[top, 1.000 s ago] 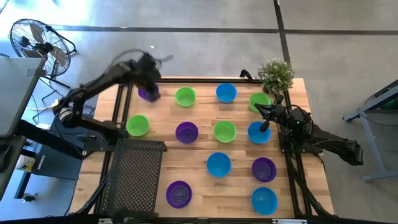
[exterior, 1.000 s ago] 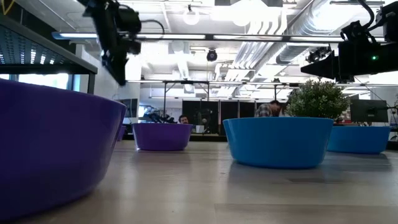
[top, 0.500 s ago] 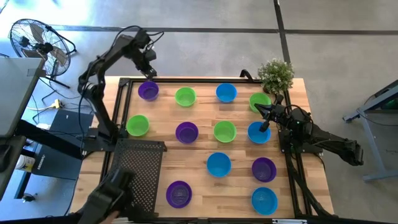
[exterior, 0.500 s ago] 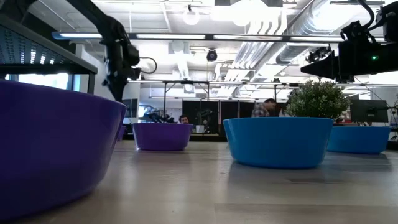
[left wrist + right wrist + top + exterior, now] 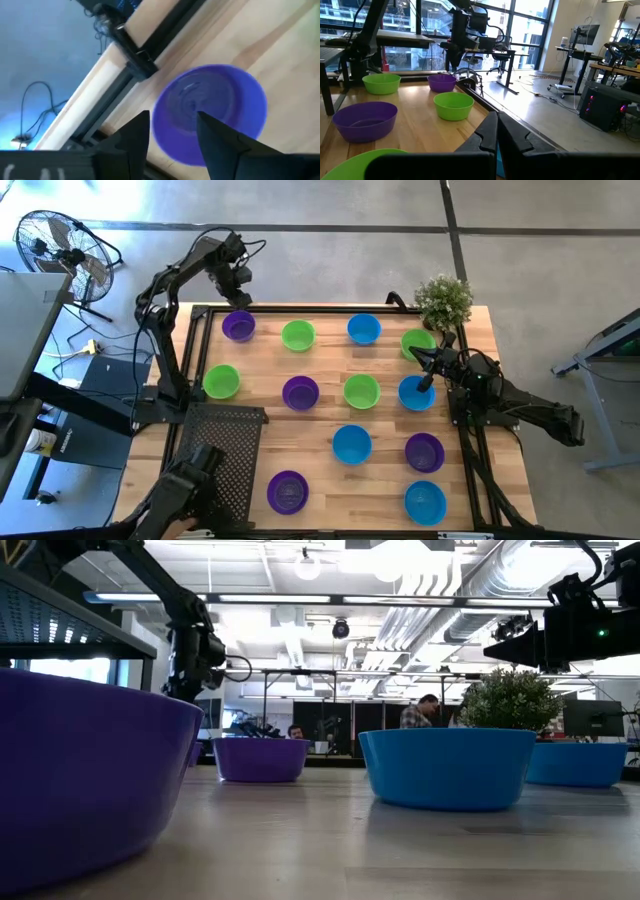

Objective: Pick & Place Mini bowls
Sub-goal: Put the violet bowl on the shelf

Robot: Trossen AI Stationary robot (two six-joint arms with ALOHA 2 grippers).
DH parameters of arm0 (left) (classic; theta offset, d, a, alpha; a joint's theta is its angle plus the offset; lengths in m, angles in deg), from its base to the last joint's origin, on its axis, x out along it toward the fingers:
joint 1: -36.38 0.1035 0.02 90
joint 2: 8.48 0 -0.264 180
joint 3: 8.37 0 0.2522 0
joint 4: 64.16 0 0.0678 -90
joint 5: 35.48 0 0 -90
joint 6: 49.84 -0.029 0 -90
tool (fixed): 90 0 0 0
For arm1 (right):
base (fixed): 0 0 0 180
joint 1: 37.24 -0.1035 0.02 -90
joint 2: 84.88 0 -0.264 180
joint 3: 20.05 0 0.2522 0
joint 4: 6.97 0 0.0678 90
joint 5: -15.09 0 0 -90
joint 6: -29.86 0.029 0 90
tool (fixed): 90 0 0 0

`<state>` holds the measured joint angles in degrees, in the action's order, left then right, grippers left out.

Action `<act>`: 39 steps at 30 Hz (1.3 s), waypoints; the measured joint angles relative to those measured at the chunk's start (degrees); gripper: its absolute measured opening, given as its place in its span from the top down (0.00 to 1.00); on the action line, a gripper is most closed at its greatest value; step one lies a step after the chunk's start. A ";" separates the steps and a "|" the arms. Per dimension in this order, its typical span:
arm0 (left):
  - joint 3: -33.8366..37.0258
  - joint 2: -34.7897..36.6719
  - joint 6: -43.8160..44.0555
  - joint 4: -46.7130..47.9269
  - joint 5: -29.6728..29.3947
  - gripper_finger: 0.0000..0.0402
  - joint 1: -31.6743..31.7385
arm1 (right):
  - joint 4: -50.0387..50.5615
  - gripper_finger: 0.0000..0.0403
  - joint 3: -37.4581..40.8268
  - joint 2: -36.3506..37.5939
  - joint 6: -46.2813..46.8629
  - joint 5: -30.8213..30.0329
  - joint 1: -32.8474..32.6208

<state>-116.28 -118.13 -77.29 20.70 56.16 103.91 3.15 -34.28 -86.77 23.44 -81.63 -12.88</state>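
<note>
change: left end effector point(image 5: 238, 277) has been lowered toward the purple bowl point(image 5: 238, 326) at the counter's point(image 5: 320, 415) far left corner; bowl left on the wood.
left end effector: fingers parted, nothing held; purple bowl seen past them in the wrist view.
right end effector point(image 5: 424, 360): closed, empty, parked near the blue bowl point(image 5: 415, 393).
step advice: the arm should be cleared upward before the next bowl is approached.
bowls: small, round, plastic; purple, green, blue, spread in rows.
</note>
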 joint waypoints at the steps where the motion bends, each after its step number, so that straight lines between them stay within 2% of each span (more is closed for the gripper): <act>1: 0.09 -0.01 -0.32 0.07 0.12 0.61 -0.04 | 0.00 1.00 0.00 -0.02 -0.02 0.02 0.00; 8: 0.09 -0.37 -0.60 0.33 0.20 0.67 -0.02 | -0.02 1.00 0.00 0.00 0.00 0.02 0.00; 12: 0.23 -1.09 -0.58 1.47 -1.87 0.71 -0.21 | 0.00 1.00 0.00 -0.02 0.00 0.02 0.00; 15: -0.40 -0.69 -0.52 2.35 -4.47 0.74 -2.19 | 0.00 1.00 0.00 -0.02 -0.01 0.01 0.02; 17: -0.70 0.61 0.91 3.02 -3.82 0.78 -3.35 | -0.02 1.00 0.00 -0.02 0.00 0.00 0.00; 21: -1.18 4.30 8.15 2.90 -0.51 0.89 -7.75 | -0.02 1.00 0.00 -0.02 -0.02 0.00 0.00; 25: -1.20 6.79 19.10 1.91 -3.29 0.99 -16.01 | 0.00 1.00 0.00 0.00 -0.01 0.00 0.02; 28: -1.08 6.61 29.76 1.74 -7.05 0.98 -23.19 | 0.00 1.00 0.00 -0.02 -0.02 0.02 0.00; 32: -1.20 5.71 38.81 -1.88 -9.49 0.99 -29.60 | 0.00 1.00 0.00 0.00 -0.01 0.02 0.02; 36: -1.19 2.13 46.17 -3.42 -9.79 0.98 -31.40 | -0.01 1.00 0.00 -0.01 -0.01 0.01 0.01; 39: -1.31 -0.13 51.02 -1.63 -10.03 0.92 -30.27 | 0.00 1.00 0.00 -0.02 -0.02 0.00 0.02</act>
<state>-117.59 -118.26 -26.27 19.07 46.13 73.64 3.15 -34.28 -86.79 23.42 -81.63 -12.86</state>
